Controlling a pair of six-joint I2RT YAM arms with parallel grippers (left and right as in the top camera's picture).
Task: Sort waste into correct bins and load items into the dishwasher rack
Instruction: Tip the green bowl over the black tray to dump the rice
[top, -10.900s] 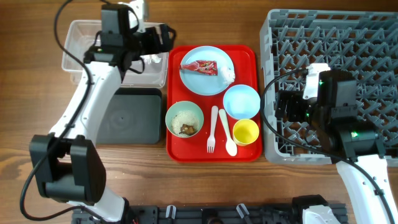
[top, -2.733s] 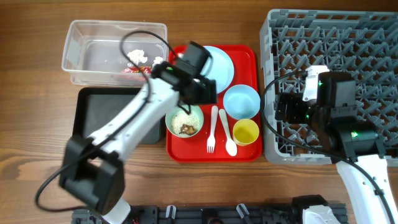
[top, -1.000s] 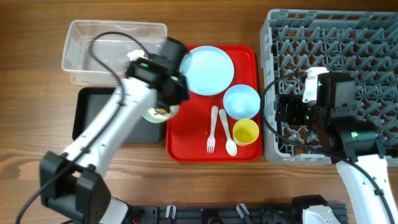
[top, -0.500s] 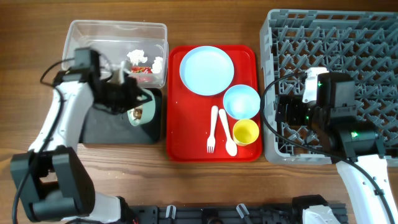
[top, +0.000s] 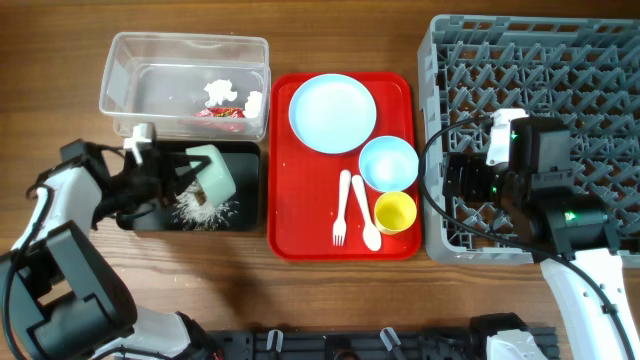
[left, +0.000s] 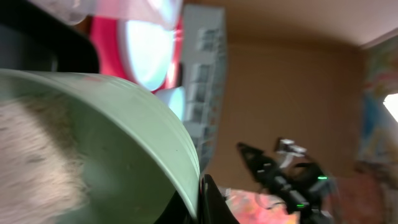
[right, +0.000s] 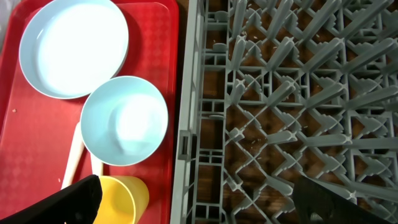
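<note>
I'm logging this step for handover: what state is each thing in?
pale green bowl: tipped, gripped by left fingers
rice: scattered on black tray
clear tub: holds tissue, wrapper
plate: empty, flat
light blue bowl: upright, empty
yellow cup: upright
fork, spoon: lying on red tray
rack: nothing loaded
right fingers: open, holding nothing

The pale green bowl (top: 213, 172) tilts sideways over the black tray (top: 248, 168), white rice (top: 205, 211) scattered beneath.

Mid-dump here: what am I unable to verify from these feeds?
- Whether the pale green bowl is empty: overhead shows only its outside; left wrist view is blurred.
- Left gripper's hold on its rim: overhead, hidden behind the bowl.
- Black tray's left end: overhead, under the left arm.
- Fork tines: right wrist view, behind the right gripper's finger.
</note>
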